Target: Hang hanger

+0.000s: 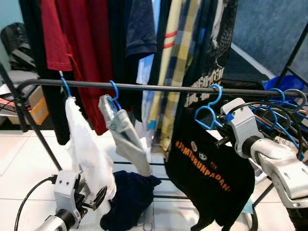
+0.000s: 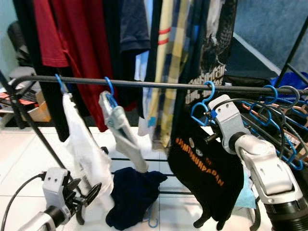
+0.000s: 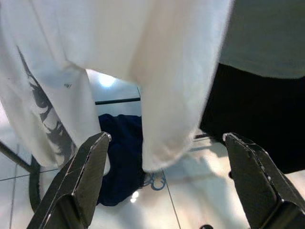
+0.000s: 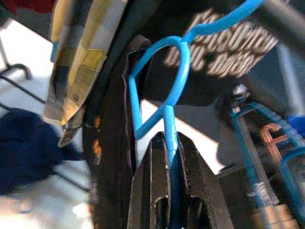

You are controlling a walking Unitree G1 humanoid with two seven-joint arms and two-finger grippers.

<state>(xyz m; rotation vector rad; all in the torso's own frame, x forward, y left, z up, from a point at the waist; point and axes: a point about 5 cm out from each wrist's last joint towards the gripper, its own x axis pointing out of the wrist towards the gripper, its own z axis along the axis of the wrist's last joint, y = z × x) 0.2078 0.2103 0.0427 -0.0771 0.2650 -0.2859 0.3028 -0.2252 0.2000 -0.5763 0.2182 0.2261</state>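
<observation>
1. In the head views we see the blue hanger [image 1: 210,111] carrying a black T-shirt [image 1: 208,168], its hook curled over the black rail [image 1: 144,87] of the drying rack. Our right claw [image 1: 217,126] sits at the hanger's neck, just under the rail. The hook appears to rest on the rail, so we judge the hanging itself nearly done; letting go and drawing the arm back remain.

2. Lower down, our left claw [image 1: 96,197] hovers beside a white garment [image 1: 86,149] hanging from another blue hanger; it takes no part in this step. A dark blue cloth [image 1: 127,197] is heaped low in the rack.

3. In the left wrist view, the left claw's fingers [image 3: 78,179] stand wide apart with nothing between them, the white garment hanging just ahead.

4. In the right wrist view, the right claw's fingers [image 4: 150,191] are clamped on the hanger's blue wire below its loop. Whether the hook bears the full weight we cannot tell.
</observation>
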